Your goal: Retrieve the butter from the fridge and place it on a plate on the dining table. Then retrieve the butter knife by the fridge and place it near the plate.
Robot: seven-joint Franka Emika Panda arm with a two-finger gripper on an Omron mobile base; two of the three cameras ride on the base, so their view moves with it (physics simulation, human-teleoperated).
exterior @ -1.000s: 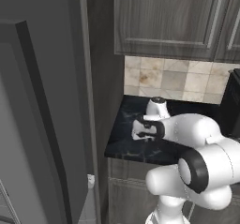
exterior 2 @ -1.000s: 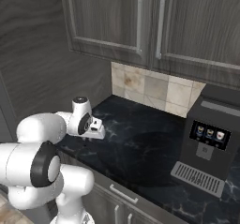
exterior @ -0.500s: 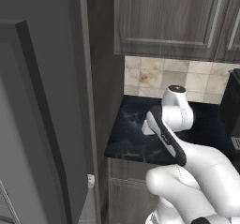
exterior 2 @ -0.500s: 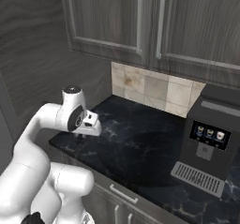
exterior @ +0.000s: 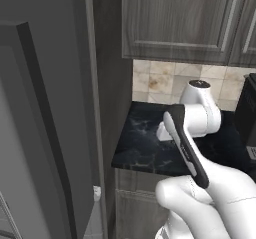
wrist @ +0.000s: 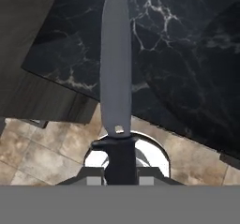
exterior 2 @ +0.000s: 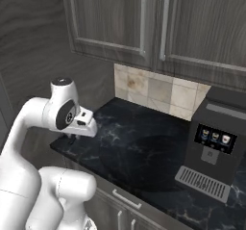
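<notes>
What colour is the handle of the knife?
Black; the knife has a grey blade. The hand view shows it best.

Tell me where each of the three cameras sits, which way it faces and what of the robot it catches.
Left base view: behind the arm's left, looking forward past the fridge at the black counter; the white arm rises lower right.
Right base view: behind its right, facing the same counter and a coffee machine; arm lower left.
Hand view: on the hand, looking along the butter knife held in the pincer, over the counter edge.
Both base views share the counter, tiles and upper cabinets.
</notes>
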